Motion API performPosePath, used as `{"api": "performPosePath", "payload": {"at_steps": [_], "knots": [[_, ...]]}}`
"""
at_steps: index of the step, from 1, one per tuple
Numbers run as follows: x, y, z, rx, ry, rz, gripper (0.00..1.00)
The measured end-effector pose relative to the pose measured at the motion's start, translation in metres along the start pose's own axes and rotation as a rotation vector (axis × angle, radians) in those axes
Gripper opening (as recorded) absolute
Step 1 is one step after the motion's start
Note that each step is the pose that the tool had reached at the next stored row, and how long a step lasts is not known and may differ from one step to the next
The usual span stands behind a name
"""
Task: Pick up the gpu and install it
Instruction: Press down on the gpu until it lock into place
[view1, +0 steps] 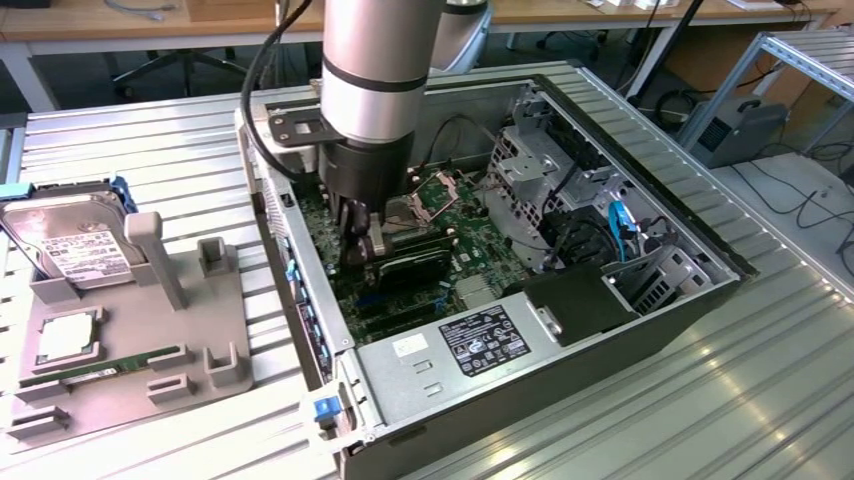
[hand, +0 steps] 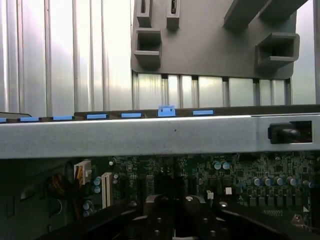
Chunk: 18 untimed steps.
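Ribbed metal bench (view1: 160, 150) carrying an open desktop computer case (view1: 667, 300), with wooden desks and cables in the background. Exterior view: the arm (view1: 380, 70) reaches down into the case, and its tool (view1: 363, 245) sits low over the green motherboard (view1: 427, 300), its fingers drawn narrow. A dark, flat card, the gpu (view1: 407, 268), lies just beside the fingertips on the motherboard, close to the case wall at the exterior view's left; whether the fingers actually clamp it cannot be told. A power supply (view1: 467, 345) with a black label occupies the near end of the case, and drive cages (view1: 534, 170) stand toward the exterior view's right. On the bench at the exterior view's left rests a grey parts holder (view1: 134, 360), bearing a hard drive (view1: 74, 250) with a white label, a square processor (view1: 67, 338) and a narrow green RAM stick (view1: 127, 362). Wrist view: the tool (hand: 172, 220) appears dark in the foreground above the motherboard (hand: 240, 175), the case wall (hand: 150, 137) crosses the picture with blue clips (hand: 166, 111) along its edge, and the grey parts holder (hand: 210, 45) lies beyond on the bench (hand: 65, 55).
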<state>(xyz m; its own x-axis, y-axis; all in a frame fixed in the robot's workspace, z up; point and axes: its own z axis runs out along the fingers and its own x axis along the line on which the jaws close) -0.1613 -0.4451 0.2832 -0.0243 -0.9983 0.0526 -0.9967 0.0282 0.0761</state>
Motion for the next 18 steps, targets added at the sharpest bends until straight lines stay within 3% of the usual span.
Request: {"api": "performPosePath", "payload": {"at_steps": [4,9,18], "knots": [[0.000,0.0011,-0.0023,0.0007,0.0008,0.000,0.11],[0.000,0.0117,-0.0016,0.0085,0.0007,0.001,0.11],[0.000,0.0214,-0.0008,0.0122,0.0007,0.001,0.11]]}}
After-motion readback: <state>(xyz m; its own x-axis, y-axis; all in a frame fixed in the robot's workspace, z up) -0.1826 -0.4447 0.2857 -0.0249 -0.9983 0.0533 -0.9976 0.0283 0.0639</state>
